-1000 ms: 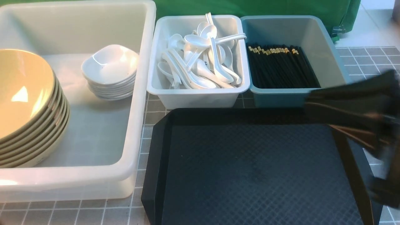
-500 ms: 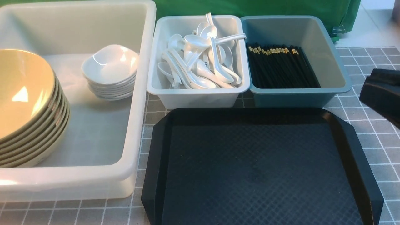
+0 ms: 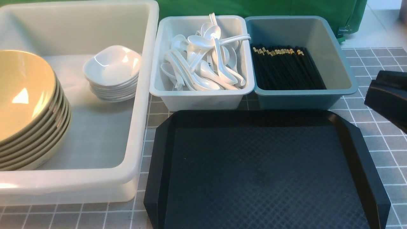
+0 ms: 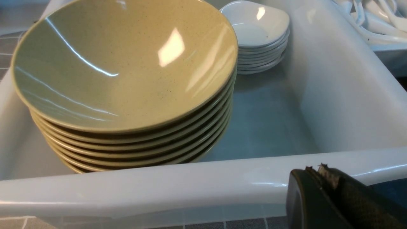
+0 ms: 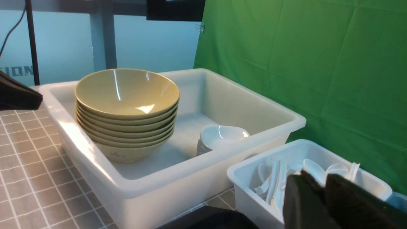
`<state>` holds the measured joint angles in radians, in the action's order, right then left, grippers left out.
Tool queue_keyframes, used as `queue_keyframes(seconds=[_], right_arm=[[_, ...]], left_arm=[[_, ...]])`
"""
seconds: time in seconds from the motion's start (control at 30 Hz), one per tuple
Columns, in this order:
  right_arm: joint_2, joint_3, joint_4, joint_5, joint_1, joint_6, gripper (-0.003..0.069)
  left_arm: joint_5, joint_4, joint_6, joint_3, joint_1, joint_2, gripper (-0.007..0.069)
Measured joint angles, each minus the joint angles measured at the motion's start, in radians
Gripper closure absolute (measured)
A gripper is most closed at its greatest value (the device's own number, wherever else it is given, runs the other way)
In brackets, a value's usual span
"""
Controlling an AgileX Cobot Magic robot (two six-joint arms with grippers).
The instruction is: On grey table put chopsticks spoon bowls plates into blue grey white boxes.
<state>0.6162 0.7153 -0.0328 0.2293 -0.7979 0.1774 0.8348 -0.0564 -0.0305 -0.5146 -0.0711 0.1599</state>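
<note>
A stack of yellow-green bowls and a stack of small white dishes sit in the large white box. White spoons fill the small white box. Black chopsticks lie in the blue box. My right gripper hangs at the right edge, off the tray; in the right wrist view it is part open and empty. My left gripper is shut and empty, just outside the white box's near wall, and is out of the front view.
An empty black tray lies on the grey tiled table in front of the two small boxes. A green cloth hangs behind the boxes. A dark arm part shows beyond the white box.
My right arm has pulled back to the right, away from the blue box and off the tray. Over the last half second it has barely moved. Nothing else changed.
</note>
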Motion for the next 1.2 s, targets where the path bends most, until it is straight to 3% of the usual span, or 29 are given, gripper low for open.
queue_keyframes(seconds=[0.17, 0.3, 0.37, 0.5, 0.7, 0.83, 1.0, 1.2], right_arm=[[-0.053, -0.121, 0.0, -0.088, 0.03, -0.009, 0.0619], [-0.184, -0.346, 0.0, -0.278, 0.16, -0.072, 0.0626], [-0.273, -0.503, 0.0, -0.365, 0.278, -0.109, 0.0626], [-0.414, -0.681, 0.0, -0.375, 0.508, -0.189, 0.0626], [-0.566, -0.743, 0.05, -0.199, 0.805, -0.266, 0.0626], [-0.618, -0.743, 0.103, -0.065, 0.867, -0.315, 0.0626], [-0.627, -0.743, 0.136, 0.08, 0.87, -0.322, 0.0626], [-0.627, -0.743, 0.137, 0.089, 0.87, -0.336, 0.0626]], left_arm=[[0.0, 0.003, 0.0, 0.0, 0.0, 0.0, 0.0635], [0.0, 0.009, 0.0, 0.0, 0.0, 0.0, 0.0635], [0.0, 0.011, 0.0, 0.0, 0.0, 0.0, 0.0635], [0.0, 0.012, 0.0, 0.0, 0.0, 0.0, 0.0635], [0.0, 0.015, 0.0, 0.0, 0.0, 0.0, 0.0635], [0.0, 0.018, 0.0, 0.0, 0.0, 0.0, 0.0635], [0.002, 0.019, -0.001, 0.0, 0.0, 0.0, 0.0635], [0.007, 0.019, -0.001, 0.0, 0.0, 0.0, 0.0635]])
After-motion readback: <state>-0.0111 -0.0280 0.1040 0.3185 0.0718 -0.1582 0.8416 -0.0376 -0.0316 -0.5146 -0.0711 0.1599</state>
